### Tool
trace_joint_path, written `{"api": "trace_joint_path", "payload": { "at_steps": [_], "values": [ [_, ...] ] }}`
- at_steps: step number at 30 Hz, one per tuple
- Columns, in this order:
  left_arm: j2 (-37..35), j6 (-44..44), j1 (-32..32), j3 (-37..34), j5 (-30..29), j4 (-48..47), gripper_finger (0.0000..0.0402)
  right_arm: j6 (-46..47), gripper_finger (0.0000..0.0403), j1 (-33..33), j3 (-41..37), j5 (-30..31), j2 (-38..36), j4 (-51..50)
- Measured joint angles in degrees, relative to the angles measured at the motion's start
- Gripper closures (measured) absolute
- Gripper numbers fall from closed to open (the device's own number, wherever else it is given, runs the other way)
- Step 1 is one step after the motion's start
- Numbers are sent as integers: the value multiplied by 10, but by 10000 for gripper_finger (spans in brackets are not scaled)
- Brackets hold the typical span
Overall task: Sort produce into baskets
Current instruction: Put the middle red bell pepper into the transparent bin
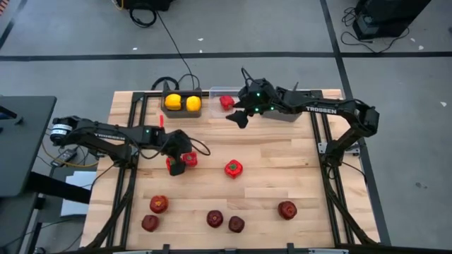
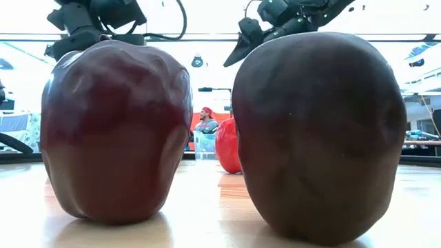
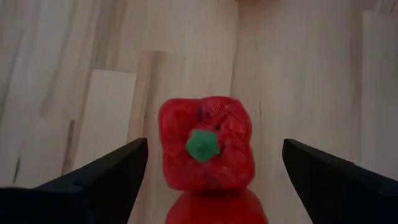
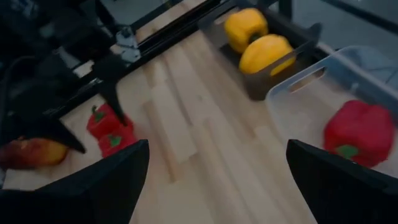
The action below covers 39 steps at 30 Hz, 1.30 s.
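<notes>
Two red peppers (image 1: 189, 158) lie side by side at the table's middle left. My left gripper (image 1: 179, 159) hangs open above them, pointing steeply down, one finger on either side of the upper pepper (image 3: 205, 146) without touching it. My right gripper (image 1: 239, 118) is open in the air just in front of the clear basket (image 1: 215, 92), which holds one red pepper (image 4: 359, 134). Two yellow peppers (image 1: 182, 103) lie in a dark grey basket (image 1: 182, 113) left of the clear one. A third red pepper (image 1: 234, 168) rests on the table's middle.
Several dark red apples (image 1: 215, 219) lie along the near edge, two of them filling the low view (image 2: 117, 131). A second dark grey basket (image 1: 286, 114) stands at the far right, partly under my right arm. Three red peppers lie between the baskets and the apples.
</notes>
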Motion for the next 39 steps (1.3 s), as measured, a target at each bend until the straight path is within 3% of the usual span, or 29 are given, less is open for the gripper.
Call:
{"api": "trace_joint_path", "payload": {
  "at_steps": [10,18,20,23,29,33,39],
  "values": [
    [28,-12,0,-70,-16,127,55,19,21,47,0,-4,0,-13],
    [37,-16,0,-73,-31,139,142,85,51,67,0,-3,-2,-19],
    [38,-23,1,-65,-36,137,147,107,57,72,-1,-3,-10,-27],
    [38,-14,11,-34,-52,146,147,154,64,88,-1,20,-39,-59],
    [72,24,89,20,-58,216,125,185,65,142,-1,139,-109,-121],
    [132,54,156,78,-58,238,126,186,66,151,-1,160,-137,-135],
    [246,123,226,229,-60,226,122,186,66,158,-1,181,-157,-150]
  ]
}}
